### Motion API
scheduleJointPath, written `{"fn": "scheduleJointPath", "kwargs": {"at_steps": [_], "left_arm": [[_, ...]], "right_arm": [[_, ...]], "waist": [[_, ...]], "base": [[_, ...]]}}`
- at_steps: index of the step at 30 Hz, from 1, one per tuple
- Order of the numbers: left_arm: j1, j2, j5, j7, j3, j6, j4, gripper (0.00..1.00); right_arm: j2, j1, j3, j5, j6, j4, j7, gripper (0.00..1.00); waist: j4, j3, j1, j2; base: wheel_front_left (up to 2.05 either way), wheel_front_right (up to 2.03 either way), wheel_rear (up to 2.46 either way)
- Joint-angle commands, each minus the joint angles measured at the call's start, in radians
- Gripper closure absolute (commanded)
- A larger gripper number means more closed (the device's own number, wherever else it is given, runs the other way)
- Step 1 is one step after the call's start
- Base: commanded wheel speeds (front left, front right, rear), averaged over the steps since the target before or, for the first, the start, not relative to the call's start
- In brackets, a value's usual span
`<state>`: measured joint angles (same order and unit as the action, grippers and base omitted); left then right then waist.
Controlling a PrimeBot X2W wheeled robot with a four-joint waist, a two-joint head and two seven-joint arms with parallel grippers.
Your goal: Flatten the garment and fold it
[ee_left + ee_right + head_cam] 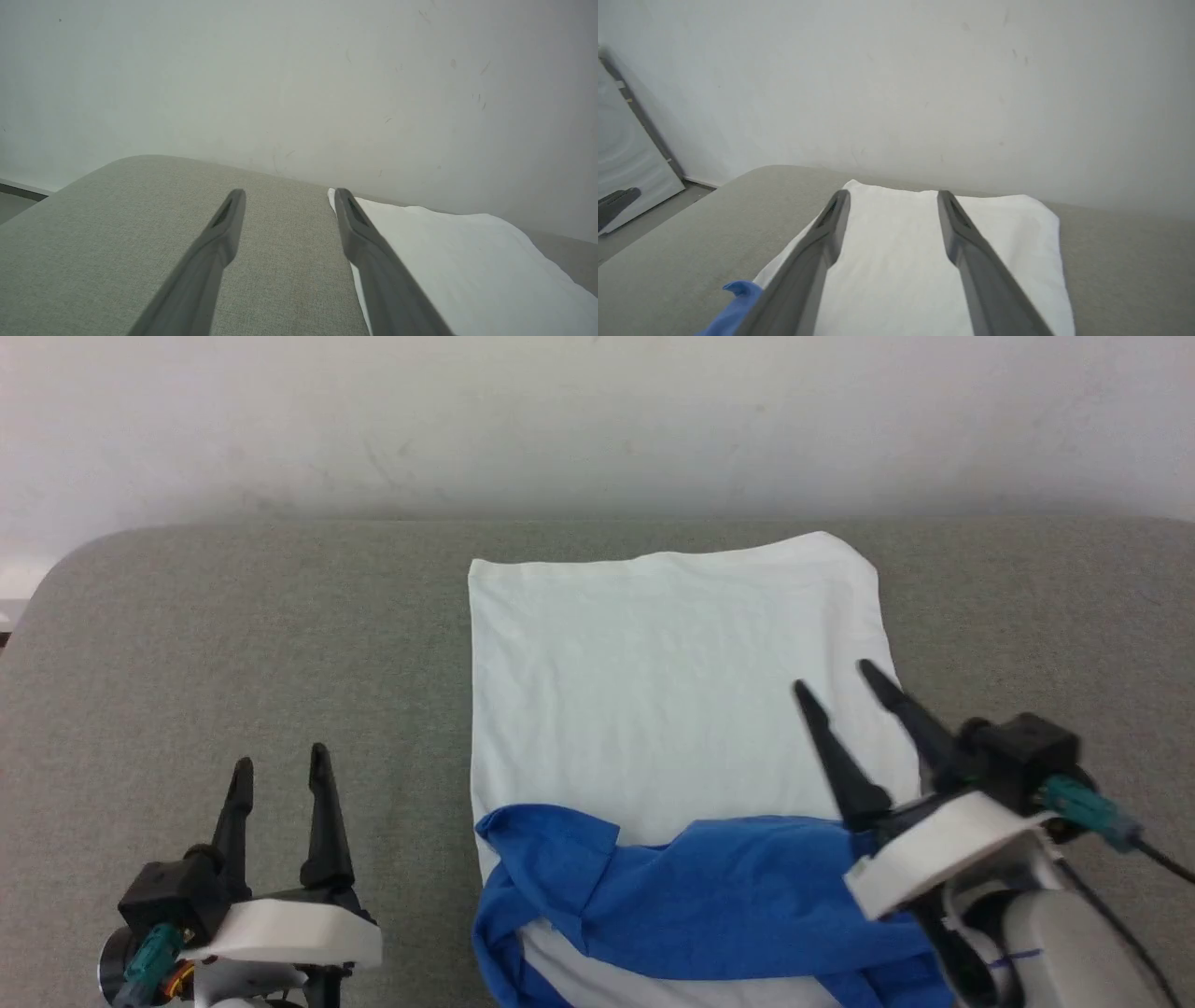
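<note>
- Position: the garment (672,691) lies on the grey table (233,616), right of centre in the head view. Its white body is spread flat, and its far hem is near the table's back edge below the wall (597,420).
- Near end: the blue sleeves (728,896) are folded across the body, bunched and creased. One curls over the garment's left edge.
- Edges: the left side runs straight, and the far right corner is rounded.
- The left end effector (281,754) has its fingers apart with nothing between them. It is over bare table, clear of the garment's left edge.
- The right end effector (831,674) has its fingers apart and holds nothing. Its tips are over white cloth near the right edge, and its wrist is over the blue fabric.
- Free room: there is wide bare table to the left, out to the rounded far-left corner. The strip on the right is narrower.
</note>
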<state>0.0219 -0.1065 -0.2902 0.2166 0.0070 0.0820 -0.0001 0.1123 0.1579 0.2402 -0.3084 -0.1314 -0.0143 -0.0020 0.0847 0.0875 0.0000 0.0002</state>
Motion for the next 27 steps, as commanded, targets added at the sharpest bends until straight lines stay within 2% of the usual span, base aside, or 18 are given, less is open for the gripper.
{"fn": "scheduleJointPath", "kwargs": {"at_steps": [1, 6, 11, 15, 20, 27], "left_arm": [[0.012, -0.013, 0.002, -0.005, 0.011, 0.008, -0.006, 0.00], [-0.027, -0.041, -0.003, -0.036, 0.017, 0.001, -0.007, 0.00], [-0.173, -0.081, -0.021, -0.088, 0.009, -0.035, 0.018, 0.00], [-0.303, -0.110, -0.033, -0.129, 0.001, -0.062, 0.060, 0.00], [-0.538, -0.151, -0.072, -0.204, -0.019, -0.131, 0.192, 0.00], [-0.793, -0.235, -0.099, -0.418, -0.081, -0.188, 0.456, 0.00]], "right_arm": [[0.004, -0.029, -0.062, 0.023, 0.001, 0.031, 0.010, 0.00], [-0.005, -0.107, -0.272, 0.084, 0.001, 0.139, 0.057, 0.00], [-0.024, -0.135, -0.379, 0.108, 0.001, 0.233, 0.092, 0.00], [-0.036, -0.122, -0.394, 0.104, 0.001, 0.264, 0.095, 0.00], [-0.051, -0.096, -0.380, 0.092, 0.001, 0.273, 0.088, 0.00], [-0.059, -0.055, -0.343, 0.073, 0.001, 0.236, 0.059, 0.00]], "waist": [[-0.017, 0.000, 0.0000, -0.0002], [-0.046, 0.021, 0.0000, -0.0002], [-0.079, 0.085, 0.0000, -0.0002], [-0.110, 0.134, 0.0000, -0.0002], [-0.164, 0.211, 0.0000, -0.0002], [-0.243, 0.290, 0.0000, -0.0002]], "base": [[0.00, 0.00, 0.00], [0.00, 0.00, 0.00], [0.00, 0.00, 0.00], [0.00, 0.00, 0.00], [0.00, 0.00, 0.00], [0.00, 0.00, 0.00]]}}
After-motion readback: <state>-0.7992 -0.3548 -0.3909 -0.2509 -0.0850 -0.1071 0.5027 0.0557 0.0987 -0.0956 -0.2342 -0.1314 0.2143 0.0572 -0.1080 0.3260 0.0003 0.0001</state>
